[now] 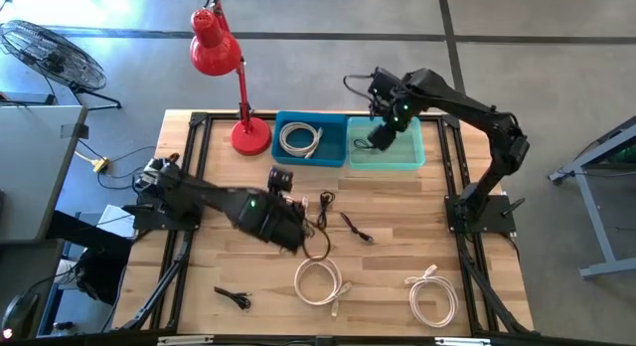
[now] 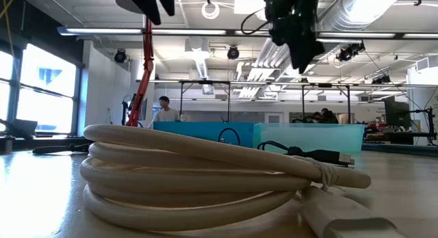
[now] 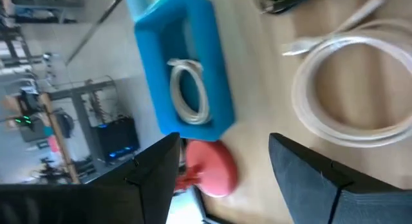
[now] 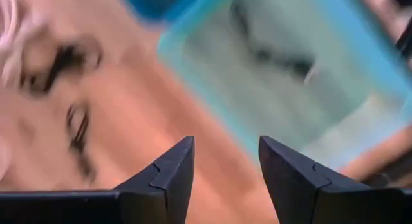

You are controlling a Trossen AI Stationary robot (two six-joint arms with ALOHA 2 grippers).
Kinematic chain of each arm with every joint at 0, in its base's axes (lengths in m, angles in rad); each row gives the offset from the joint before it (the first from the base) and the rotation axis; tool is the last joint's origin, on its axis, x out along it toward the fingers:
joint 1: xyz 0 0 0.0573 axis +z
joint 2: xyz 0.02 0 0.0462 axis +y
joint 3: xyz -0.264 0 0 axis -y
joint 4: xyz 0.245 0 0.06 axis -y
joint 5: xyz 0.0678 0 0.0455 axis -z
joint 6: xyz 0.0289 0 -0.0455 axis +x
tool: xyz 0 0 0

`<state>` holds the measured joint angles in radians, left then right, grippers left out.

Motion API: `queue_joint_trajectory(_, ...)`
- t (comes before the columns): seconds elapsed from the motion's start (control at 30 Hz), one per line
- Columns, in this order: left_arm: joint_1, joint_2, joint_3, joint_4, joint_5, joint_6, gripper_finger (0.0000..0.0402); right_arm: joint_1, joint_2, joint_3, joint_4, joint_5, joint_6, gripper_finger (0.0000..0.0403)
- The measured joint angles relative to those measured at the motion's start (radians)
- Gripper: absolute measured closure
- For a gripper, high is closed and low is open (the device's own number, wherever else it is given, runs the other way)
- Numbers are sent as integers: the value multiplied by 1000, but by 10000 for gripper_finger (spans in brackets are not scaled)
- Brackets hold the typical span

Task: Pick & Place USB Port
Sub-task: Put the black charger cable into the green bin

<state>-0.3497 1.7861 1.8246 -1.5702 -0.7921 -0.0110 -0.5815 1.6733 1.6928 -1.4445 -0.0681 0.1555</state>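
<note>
Currently: Right Tool Above Teal Bin, Cables Remaining on Surface

Loose USB cables lie on the wooden surface: a black cable at centre, another black cable at the near left, a white coil and a second white coil along the near edge. One white cable already sits in the blue bin. A dark cable-like shape shows in the teal bin, but the right wrist view is too blurred to confirm it.

The right tool hangs over the teal bin with its fingers apart and nothing between them. The left tool is well above the surface centre, fingers partly open and empty.

Key relation: the centre black cable lies just beside the left tool, on the side toward the right arm, its long axis running diagonally from far-left to near-right. The left arm is clearly nearer; the right tool would have to travel back from the bins.

A red desk lamp stands beside the blue bin. No legible brand, label or writing is visible.
</note>
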Motion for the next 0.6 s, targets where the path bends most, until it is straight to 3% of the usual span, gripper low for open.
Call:
queue_joint_trajectory(0.13,79,-43,-10,-1,26,88,168,102,-17,-2,-125,-36,92,236)
queue_joint_trajectory(0.27,131,-122,-78,1,185,83,168,215,-89,-70,-106,-164,113,237)
queue_joint_trajectory(0.6,119,-420,-486,-3,426,-153,168,473,-299,-333,-88,-26,273,236)
